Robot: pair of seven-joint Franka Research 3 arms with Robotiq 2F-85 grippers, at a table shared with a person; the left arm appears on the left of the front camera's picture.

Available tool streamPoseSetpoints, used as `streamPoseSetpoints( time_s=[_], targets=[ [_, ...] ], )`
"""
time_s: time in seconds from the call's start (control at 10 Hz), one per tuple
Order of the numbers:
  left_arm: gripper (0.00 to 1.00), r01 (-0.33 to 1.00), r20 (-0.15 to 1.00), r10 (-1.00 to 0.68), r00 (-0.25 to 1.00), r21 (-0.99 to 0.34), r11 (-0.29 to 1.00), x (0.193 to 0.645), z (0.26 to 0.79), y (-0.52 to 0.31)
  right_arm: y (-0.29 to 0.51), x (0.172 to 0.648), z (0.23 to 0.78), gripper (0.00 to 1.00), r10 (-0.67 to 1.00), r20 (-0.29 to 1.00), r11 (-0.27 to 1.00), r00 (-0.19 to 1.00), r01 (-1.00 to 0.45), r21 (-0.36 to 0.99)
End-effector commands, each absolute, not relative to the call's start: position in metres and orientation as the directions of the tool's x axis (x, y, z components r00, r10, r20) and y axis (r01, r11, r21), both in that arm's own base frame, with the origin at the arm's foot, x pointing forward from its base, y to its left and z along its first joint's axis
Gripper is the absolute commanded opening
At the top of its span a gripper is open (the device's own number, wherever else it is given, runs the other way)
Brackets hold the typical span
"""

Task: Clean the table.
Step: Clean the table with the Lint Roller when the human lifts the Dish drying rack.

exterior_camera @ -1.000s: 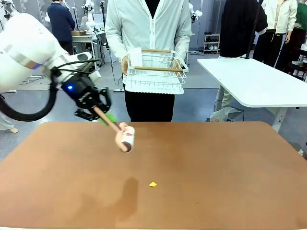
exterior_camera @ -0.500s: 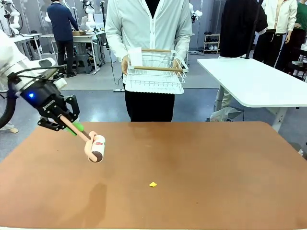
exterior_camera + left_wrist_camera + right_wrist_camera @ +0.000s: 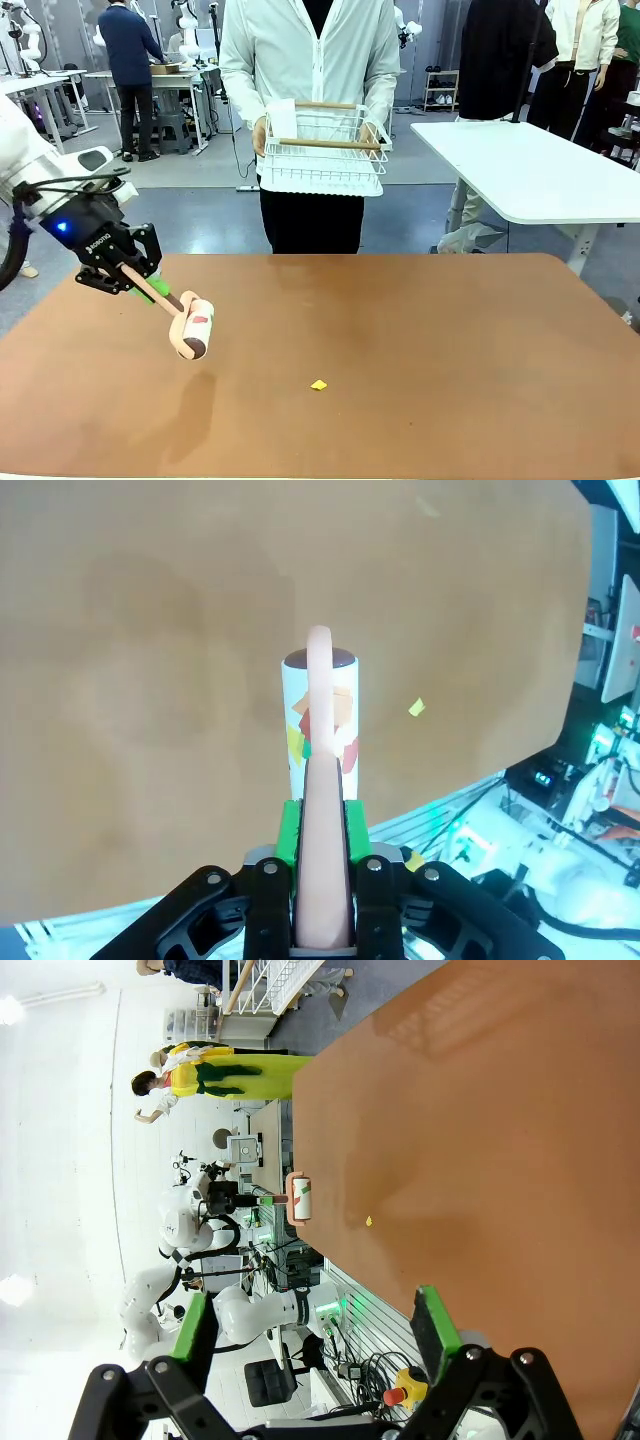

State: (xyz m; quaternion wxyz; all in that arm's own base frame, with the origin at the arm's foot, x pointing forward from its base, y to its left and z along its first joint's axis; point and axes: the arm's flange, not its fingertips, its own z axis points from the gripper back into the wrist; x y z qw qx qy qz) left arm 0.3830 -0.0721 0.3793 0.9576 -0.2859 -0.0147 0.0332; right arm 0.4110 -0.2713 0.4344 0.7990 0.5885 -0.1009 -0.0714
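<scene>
The table point(image 3: 450, 340) lies directly beneath the yellow scrap point(image 3: 319, 384), its reddish-brown top extending well beyond the scrap on every side. The scrap is the one loose item visible on it.

The lint roller point(image 3: 193, 330) is well to the left of the scrap and slightly farther from the robot. Judging by its separate shadow, it is held clear of the surface. The left gripper point(image 3: 140, 278) is beyond the roller, farther left of the scrap, with its green pads clamped on the pink handle. The roller sheet carries coloured flecks (yellow, orange and red in the left wrist view).

The right gripper point(image 3: 315, 1330) is well apart from the scrap, fingers spread wide and holding nothing. A person stands across the table from the scrap, holding a white wire rack point(image 3: 322, 150).

Probable faults:
- The roller misses the scrap, caused by a sweep line offset to either side.
- The handle pivots between the pads, caused by downward pressure on a thin grip.
- The scrap is flicked away, caused by a fast or tilted approach.
- Adhesion is weak, caused by the loaded sheet.
</scene>
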Motion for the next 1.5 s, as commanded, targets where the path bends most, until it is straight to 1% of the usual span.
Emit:
streamPoseSetpoints(
  time_s=[0.0,0.4,0.7,0.9,1.1,1.2,1.4],
  targets=[
    [0.19,0.029,0.053,0.002,0.999,-0.572,0.82,0.369,0.34,-0.078,-0.269,0.409,0.438,1.0,-0.229,0.082,0.301,0.97,-0.009,0.954],
    [0.19,0.035,-0.006,-0.047,0.999,-0.584,0.811,0.371,0.31,-0.099,-0.269,0.409,0.438,1.0,-0.229,0.082,0.301,0.97,-0.009,0.954],
    [0.19,-0.003,-0.022,-0.013,1.0,-0.598,0.801,0.369,0.286,-0.122,-0.269,0.409,0.438,1.0,-0.229,0.082,0.301,0.97,-0.009,0.954],
    [0.19,-0.042,-0.012,0.043,0.999,-0.57,0.821,0.371,0.266,-0.142,-0.269,0.409,0.438,1.0,-0.229,0.082,0.301,0.97,-0.009,0.954],
    [0.19,-0.024,0.019,0.043,0.999,-0.56,0.828,0.368,0.25,-0.168,-0.269,0.409,0.438,1.0,-0.229,0.082,0.301,0.97,-0.009,0.954],
    [0.19,-0.03,0.006,0.04,0.999,-0.558,0.829,0.367,0.24,-0.178,-0.269,0.409,0.438,1.0,-0.229,0.082,0.301,0.97,-0.009,0.954],
    [0.19,-0.046,0.015,0.066,0.998,-0.563,0.825,0.366,0.224,-0.195,-0.269,0.409,0.438,1.0,-0.229,0.082,0.301,0.97,-0.009,0.954]
  ],
)
